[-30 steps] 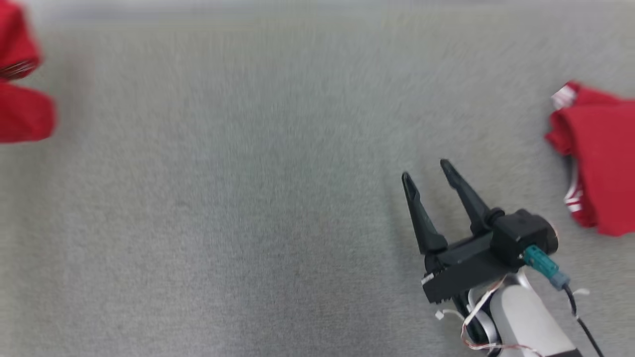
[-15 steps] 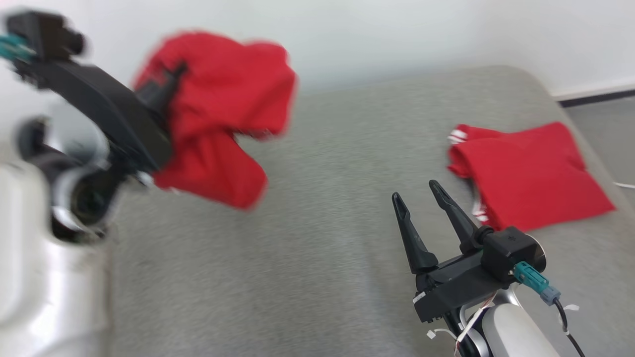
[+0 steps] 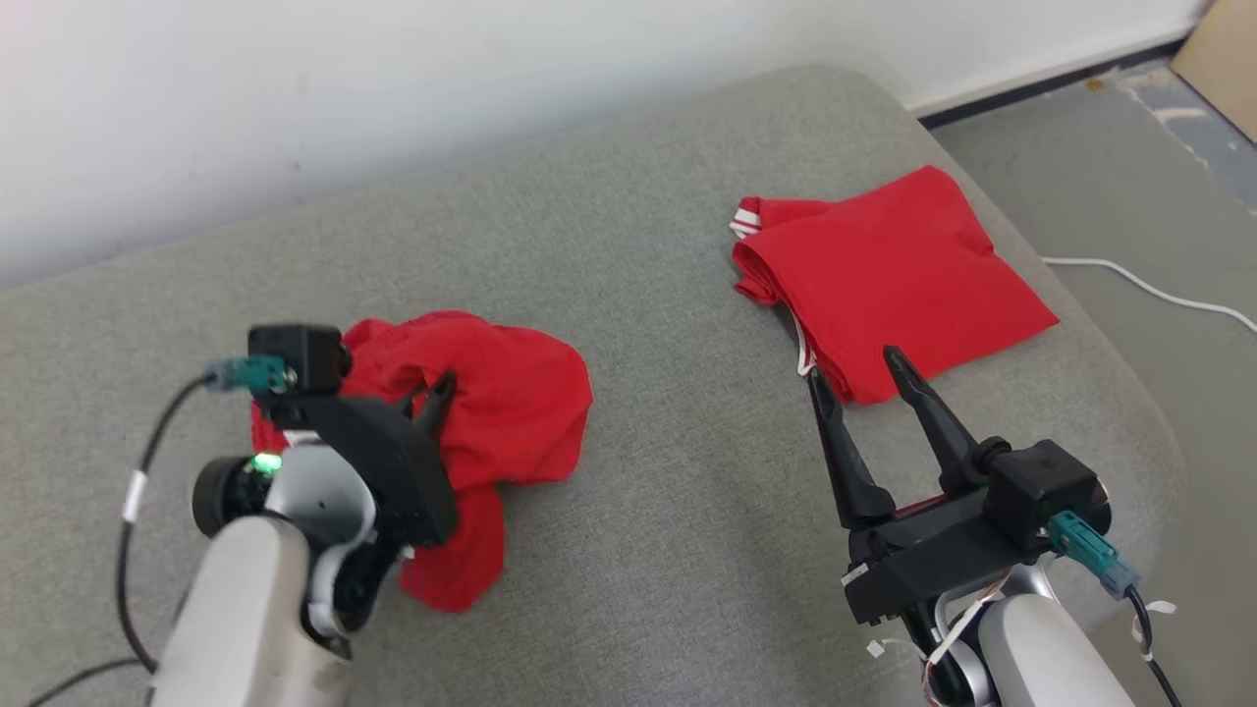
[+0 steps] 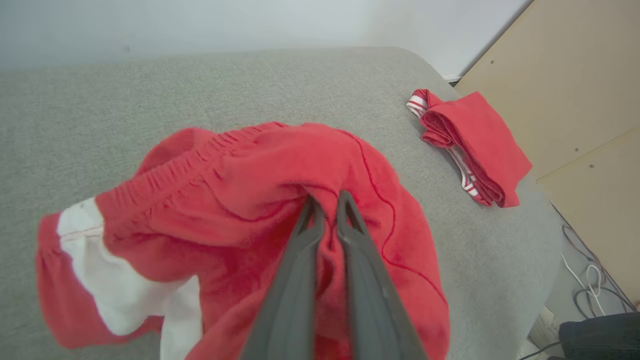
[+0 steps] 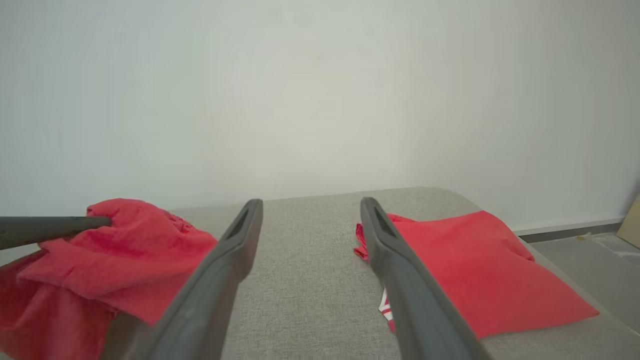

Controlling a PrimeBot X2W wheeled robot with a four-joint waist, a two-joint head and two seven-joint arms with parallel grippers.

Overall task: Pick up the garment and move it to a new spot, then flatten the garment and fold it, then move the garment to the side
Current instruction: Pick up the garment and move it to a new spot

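Observation:
A crumpled red garment (image 3: 511, 403) with a white patch lies bunched on the grey cushion (image 3: 668, 471), left of centre. My left gripper (image 3: 442, 385) is shut on a fold of it, and the cloth drapes around the fingers. The left wrist view shows the two fingers pressed together (image 4: 326, 200) into the red cloth (image 4: 240, 190). My right gripper (image 3: 854, 368) hovers open at the lower right, holding nothing. Its spread fingers (image 5: 311, 204) point toward the back wall, with the garment (image 5: 125, 250) to their left.
A second red garment (image 3: 884, 265) with white stripes lies folded on the cushion's right side, just beyond my right fingertips. The cushion's rounded right edge drops to grey floor (image 3: 1080, 147) with a white cable (image 3: 1149, 290). A wooden panel (image 4: 575, 75) stands past it.
The head view has swung and is still moving. My left gripper, which held the garment up in front of the wall, has lowered it onto the cushion. The right gripper stays open.

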